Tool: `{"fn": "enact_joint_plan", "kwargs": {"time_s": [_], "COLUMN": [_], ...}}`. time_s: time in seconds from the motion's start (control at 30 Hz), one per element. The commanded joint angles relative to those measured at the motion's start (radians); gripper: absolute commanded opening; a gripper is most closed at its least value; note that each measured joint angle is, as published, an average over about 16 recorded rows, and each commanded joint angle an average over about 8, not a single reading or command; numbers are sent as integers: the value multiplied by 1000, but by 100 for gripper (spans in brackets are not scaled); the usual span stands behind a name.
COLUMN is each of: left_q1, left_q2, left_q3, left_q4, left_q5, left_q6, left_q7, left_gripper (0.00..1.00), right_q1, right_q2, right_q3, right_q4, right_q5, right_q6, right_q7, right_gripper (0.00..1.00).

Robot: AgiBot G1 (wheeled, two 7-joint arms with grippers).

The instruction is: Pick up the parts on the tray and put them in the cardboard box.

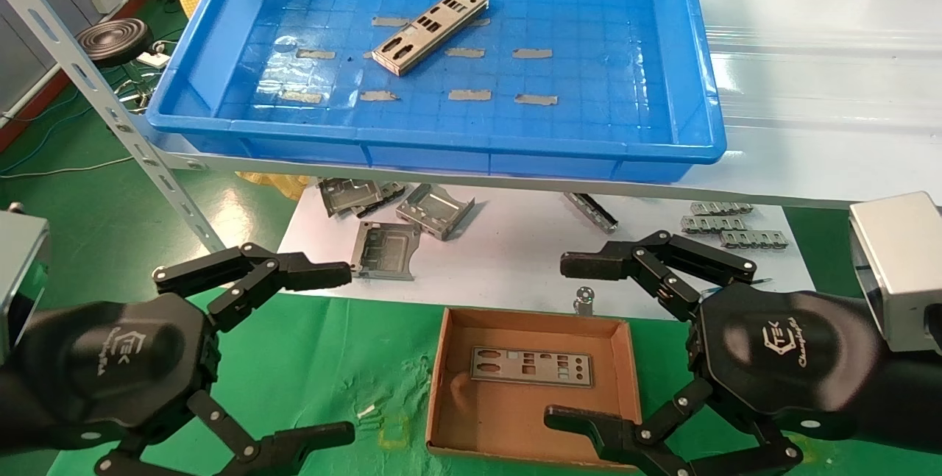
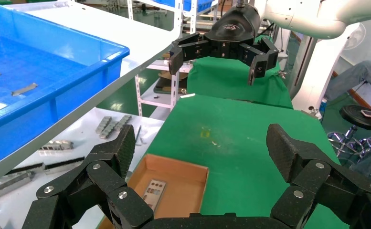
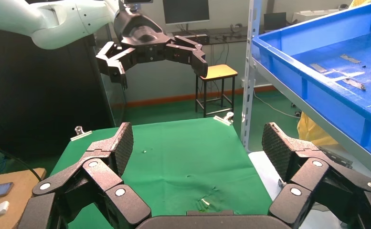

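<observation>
From the head camera I see both my grippers low over the green cloth, fingers spread wide and nothing between them. My left gripper (image 1: 346, 347) hangs to the left of the cardboard box (image 1: 449, 388), well apart from it, with its upper finger reaching toward the white sheet (image 1: 515, 270) where the grey brackets (image 1: 434, 210) lie. My right gripper (image 1: 563, 340) sits at the box's right side; its lower finger overlaps the box's near right corner in this view, and its upper finger points over the white sheet just beyond the box's far wall. One part (image 1: 531, 367) lies flat on the box floor, toward the far side, between my right gripper's two fingers as seen from above but not touched by either. The other part (image 1: 430, 29) rests at an angle on the floor of the blue tray (image 1: 441, 145), up on the shelf, far from both sets of fingers and lying across some of the grey tape strips (image 1: 469, 95). A few ridged grey strips (image 1: 728, 222) sit on the white sheet near my right gripper's upper finger. My left wrist camera shows its own wide-open fingers (image 2: 121, 148) framing the box (image 2: 193, 171) with the plate (image 2: 153, 190) inside, and the right gripper (image 2: 217, 64) hanging open farther off. My right wrist camera shows only green cloth between its spread fingers (image 3: 121, 148), with the tray (image 3: 317, 90) off to one side.
</observation>
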Motion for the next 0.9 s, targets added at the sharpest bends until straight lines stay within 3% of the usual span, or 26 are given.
{"fn": "enact_joint_plan", "kwargs": {"time_s": [0.03, 0.9], "left_q1": [0, 0], "left_q2": [0, 0], "left_q3": [0, 0], "left_q4": [0, 0], "left_q5": [0, 0], "left_q6": [0, 0], "left_q7": [0, 0], "left_gripper": [100, 100], "right_q1": [0, 0], "right_q2": [0, 0], "right_q3": [0, 0], "right_q4": [0, 0], "right_q5": [0, 0], "right_q6": [0, 0], "right_q7": [0, 0], "right_gripper": [100, 100]}}
